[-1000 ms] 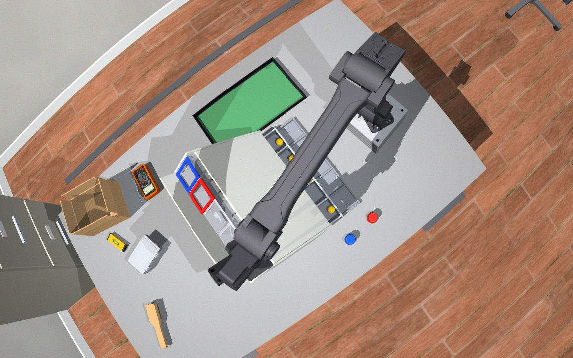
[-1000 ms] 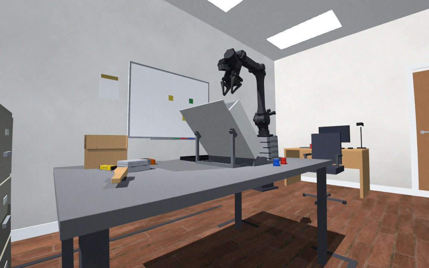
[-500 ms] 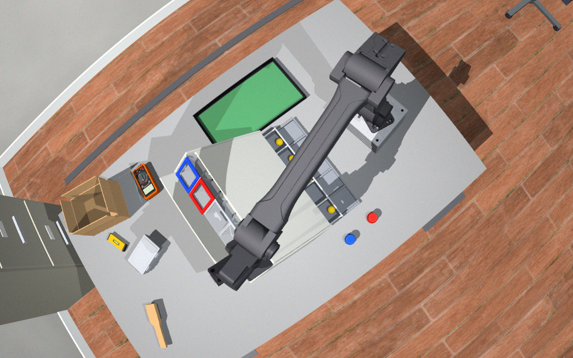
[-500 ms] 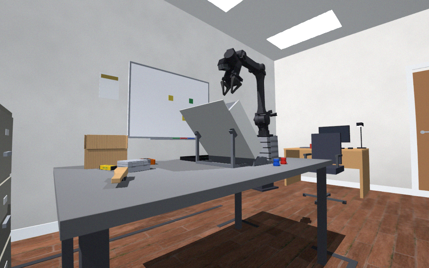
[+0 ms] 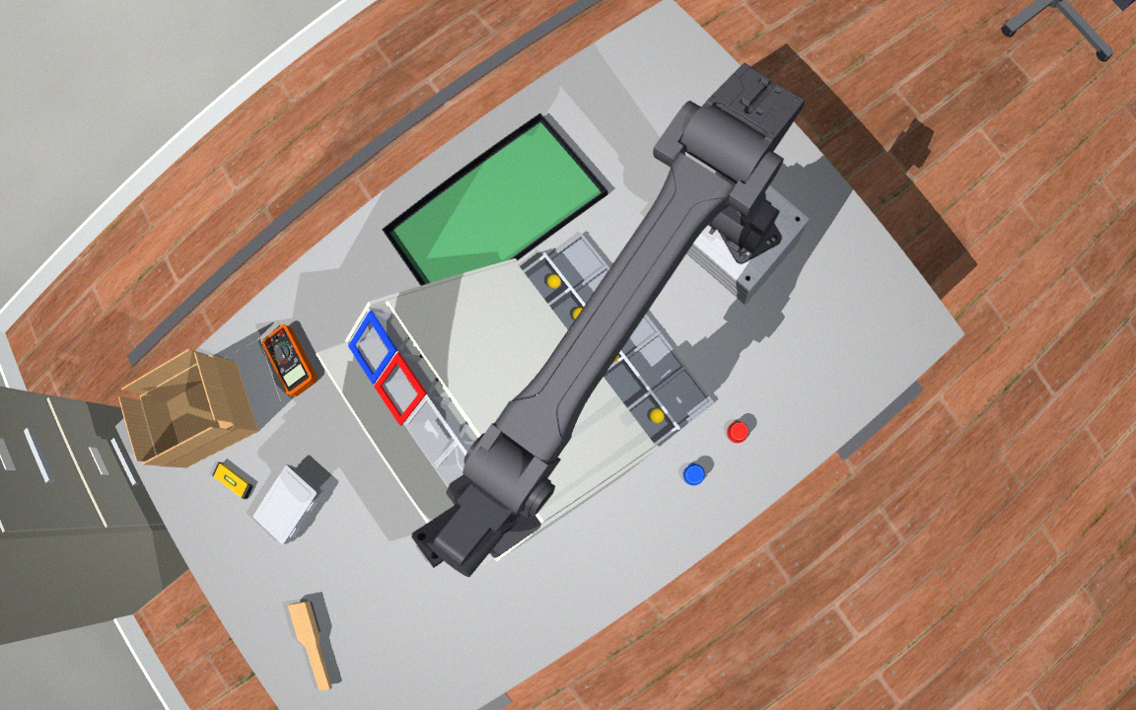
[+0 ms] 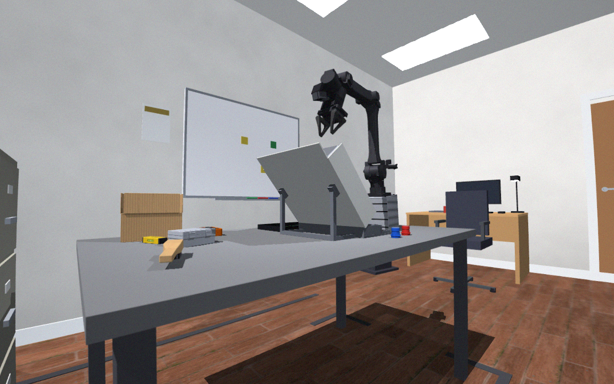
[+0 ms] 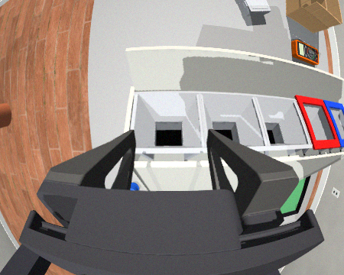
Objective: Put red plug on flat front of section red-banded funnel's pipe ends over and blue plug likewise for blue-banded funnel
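Several funnels line the top edge of the sloped grey cover. The red-banded funnel and the blue-banded funnel sit side by side at one end; in the wrist view they are the red one and the blue one at the right. My gripper hangs open and empty high above the plain funnels at the other end, as the side view also shows. The red plug and the blue plug stand on the table beside the cover's lower end. Grey sections along that end hold yellow marbles, partly hidden by my arm.
A green-floored tray lies beside the cover. A cardboard box, a multimeter, a yellow level, a white box and a wooden block lie beyond the funnel end. A filing cabinet stands off the table.
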`<state>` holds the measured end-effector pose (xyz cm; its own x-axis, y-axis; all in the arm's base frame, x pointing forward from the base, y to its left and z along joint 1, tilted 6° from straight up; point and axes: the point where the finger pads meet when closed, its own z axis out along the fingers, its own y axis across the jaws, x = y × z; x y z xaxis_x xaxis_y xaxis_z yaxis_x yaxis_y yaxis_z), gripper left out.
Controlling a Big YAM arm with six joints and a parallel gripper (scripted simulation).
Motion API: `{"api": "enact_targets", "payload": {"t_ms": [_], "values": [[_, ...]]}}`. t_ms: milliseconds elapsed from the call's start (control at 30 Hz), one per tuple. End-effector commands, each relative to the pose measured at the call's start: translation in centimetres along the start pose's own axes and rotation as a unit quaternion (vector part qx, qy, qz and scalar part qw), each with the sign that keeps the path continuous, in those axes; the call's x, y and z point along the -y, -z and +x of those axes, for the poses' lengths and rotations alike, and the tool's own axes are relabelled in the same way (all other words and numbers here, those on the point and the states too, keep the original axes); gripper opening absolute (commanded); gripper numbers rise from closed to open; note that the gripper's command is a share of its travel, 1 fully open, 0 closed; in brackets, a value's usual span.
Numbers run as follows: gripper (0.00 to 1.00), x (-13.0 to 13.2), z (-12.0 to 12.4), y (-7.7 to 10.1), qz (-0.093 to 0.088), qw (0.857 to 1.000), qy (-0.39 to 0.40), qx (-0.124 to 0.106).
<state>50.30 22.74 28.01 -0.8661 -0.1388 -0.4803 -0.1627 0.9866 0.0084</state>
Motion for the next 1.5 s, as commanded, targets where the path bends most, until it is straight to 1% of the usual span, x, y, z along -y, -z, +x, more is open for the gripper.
{"api": "enact_targets", "payload": {"t_ms": [0, 633, 1467], "values": [[0.59, -0.2, -2.1, 2.4, -0.007, 0.999, -0.004, 0.033], [0.59, -0.2, -2.1, 2.4, -0.007, 0.999, -0.004, 0.033], [0.59, -0.4, -3.5, 3.8, -0.007, 0.999, -0.004, 0.034]]}}
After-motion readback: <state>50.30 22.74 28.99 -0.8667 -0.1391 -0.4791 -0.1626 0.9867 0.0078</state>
